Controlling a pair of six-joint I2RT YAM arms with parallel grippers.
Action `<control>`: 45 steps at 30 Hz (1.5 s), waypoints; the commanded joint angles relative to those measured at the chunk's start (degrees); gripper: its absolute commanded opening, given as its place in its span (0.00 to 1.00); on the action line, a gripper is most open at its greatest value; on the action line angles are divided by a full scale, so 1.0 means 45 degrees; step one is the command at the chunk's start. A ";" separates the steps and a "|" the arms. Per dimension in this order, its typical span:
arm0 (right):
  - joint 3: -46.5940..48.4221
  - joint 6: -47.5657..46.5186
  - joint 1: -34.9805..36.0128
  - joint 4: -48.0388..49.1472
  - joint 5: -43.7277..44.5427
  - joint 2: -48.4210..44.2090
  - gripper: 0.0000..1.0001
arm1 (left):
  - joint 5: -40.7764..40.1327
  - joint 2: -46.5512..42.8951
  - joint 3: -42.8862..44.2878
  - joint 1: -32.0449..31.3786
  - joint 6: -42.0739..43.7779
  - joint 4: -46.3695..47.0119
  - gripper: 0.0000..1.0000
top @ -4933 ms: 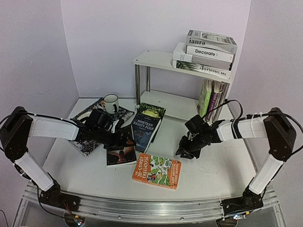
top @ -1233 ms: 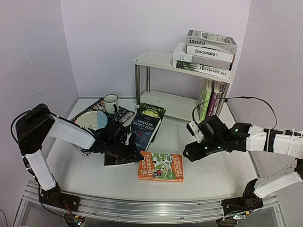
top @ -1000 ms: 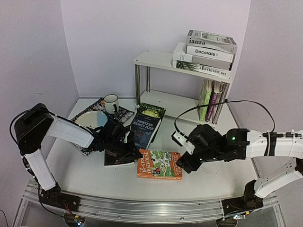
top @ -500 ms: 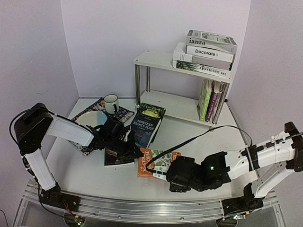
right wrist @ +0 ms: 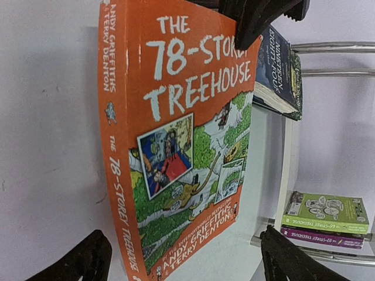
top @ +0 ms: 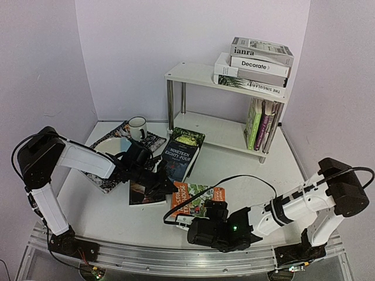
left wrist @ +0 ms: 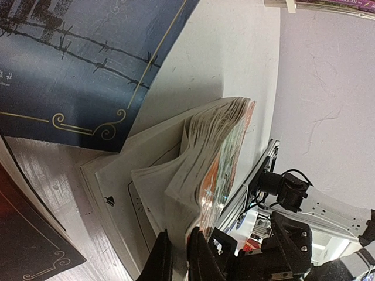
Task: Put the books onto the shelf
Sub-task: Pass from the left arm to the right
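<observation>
**Item:** The 78-Storey Treehouse paperback (top: 193,196), orange, on the table (top: 258,170), with its title end tipped up.

- **At the raised end:** left pincer (left wrist: 177,243), clenched on the cover and pages.
- **At the near end:** right pincer (right wrist: 184,257), released, with fingers spread wide to either side of the paperback and no contact visible.
- **Just behind the paperback:** Nineteen Eighty-Four (top: 180,157), lying flat.
- **Further behind:** white shelf (top: 199,75), already carrying books.

**Step, as I judge it:** getting this paperback off the table.

**Next move:** probably calls for the right pincer to advance and close across the lifted book, then carry it to the shelf.
</observation>
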 commanded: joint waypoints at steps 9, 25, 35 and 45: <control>0.0060 -0.0293 0.0443 0.1697 0.3136 0.2352 0.83 | 0.1262 0.0006 0.0696 0.0358 -0.0402 0.0377 0.00; -0.0317 -0.0525 0.0469 0.2484 0.3956 0.2929 0.16 | 0.1219 0.0105 0.0725 0.0366 -0.0545 0.0375 0.00; -0.0520 -0.0753 0.0491 0.2745 0.4073 0.1517 0.00 | 0.0908 0.0018 0.0794 0.0405 -0.0273 0.0185 0.12; -0.1204 -0.1117 0.0357 0.3855 0.3267 -0.0881 0.00 | -0.0362 -0.1171 0.1100 0.0444 0.0671 -0.0792 0.54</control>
